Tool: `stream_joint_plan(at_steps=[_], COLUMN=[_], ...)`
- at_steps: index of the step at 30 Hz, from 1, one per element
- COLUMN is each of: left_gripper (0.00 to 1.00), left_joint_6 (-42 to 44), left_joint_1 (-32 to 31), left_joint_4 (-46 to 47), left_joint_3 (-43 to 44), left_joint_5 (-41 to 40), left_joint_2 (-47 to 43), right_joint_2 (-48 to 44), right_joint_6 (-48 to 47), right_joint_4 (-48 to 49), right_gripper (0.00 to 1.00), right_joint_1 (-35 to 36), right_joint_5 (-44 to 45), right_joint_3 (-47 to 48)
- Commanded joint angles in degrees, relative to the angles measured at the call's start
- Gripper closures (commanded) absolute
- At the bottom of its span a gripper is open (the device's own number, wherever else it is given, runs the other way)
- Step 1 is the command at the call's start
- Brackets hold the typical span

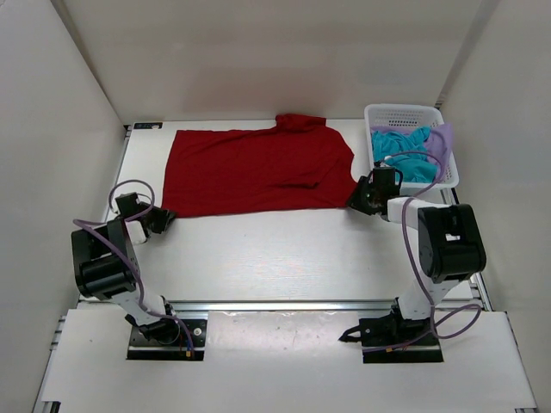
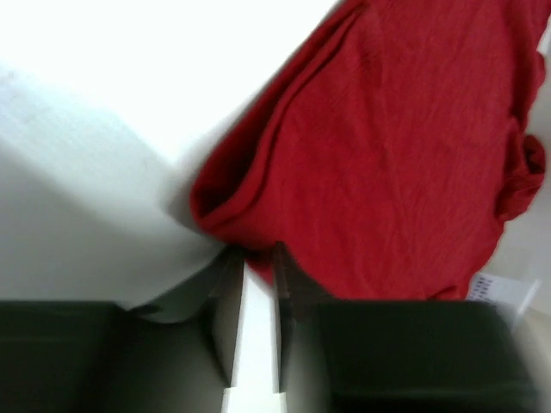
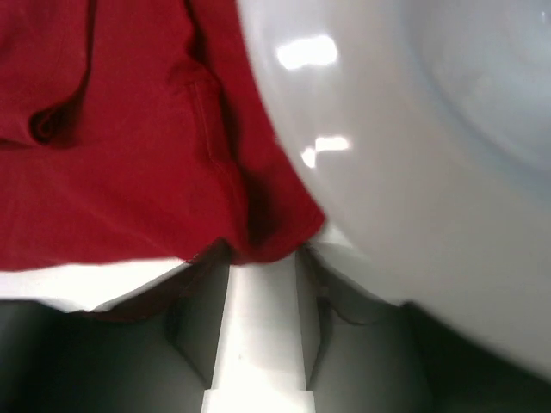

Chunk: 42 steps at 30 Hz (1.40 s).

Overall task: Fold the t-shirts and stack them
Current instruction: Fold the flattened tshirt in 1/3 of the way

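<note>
The red t-shirt (image 1: pixel 258 168) lies spread flat across the back of the table. My left gripper (image 1: pixel 166 220) sits at its near left corner. In the left wrist view the jaws (image 2: pixel 254 254) stand a little apart, with bare table between them and the red cloth (image 2: pixel 387 155) folded over at their tips. My right gripper (image 1: pixel 355 200) is at the shirt's near right corner. Its jaws (image 3: pixel 263 254) are open, and the red hem (image 3: pixel 112 172) lies loose just between the tips. The teal-blue t-shirt (image 1: pixel 400 146) and the lavender t-shirt (image 1: pixel 441 142) lie bunched in the basket.
The white mesh basket (image 1: pixel 405 109) stands at the back right, close to my right gripper, and its corner shows in the right wrist view. White walls enclose the table on three sides. A blurred white surface (image 3: pixel 430 129) fills the right of the right wrist view.
</note>
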Motion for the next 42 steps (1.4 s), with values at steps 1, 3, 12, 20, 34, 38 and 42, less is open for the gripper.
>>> stream_joint_plan(at_steps=[1, 3, 12, 20, 34, 38, 42], left_gripper=[0.77, 0.86, 1.00, 1.00, 0.89, 0.61, 0.56], left_joint_6=[-0.8, -0.9, 1.1, 7.8, 16.3, 15.9, 16.6], left_joint_1=[-1.3, -1.9, -1.0, 4.6, 0.7, 1.5, -0.4], left_joint_4=[1.5, 1.8, -1.8, -13.0, -36.6, -36.0, -30.7], left_joint_3=[1.5, 2.9, 2.6, -4.9, -4.8, -0.6, -0.8], left_joint_5=[-0.9, -1.1, -3.2, -0.8, -9.0, -5.9, -3.5], left_joint_2=[2.7, 4.5, 0.8, -12.1, -32.1, -28.9, -29.6], right_joint_2=[2.8, 2.8, -10.7, -29.1, -61.6, -57.7, -52.7], right_joint_6=[1.4, 2.9, 4.2, 5.9, 11.7, 6.0, 3.4], right_joint_4=[5.0, 5.9, 3.6, -5.9, -23.7, -25.3, -23.6], right_gripper=[0.77, 0.92, 1.00, 1.00, 0.93, 0.63, 0.66], right_joint_1=[0.8, 0.8, 0.9, -2.2, -1.2, -2.6, 0.9], right_joint_5=[2.7, 2.8, 4.2, -1.0, -5.3, -5.3, -2.8], right_joint_3=[2.8, 2.5, -9.0, -24.3, -34.4, -27.8, -22.7])
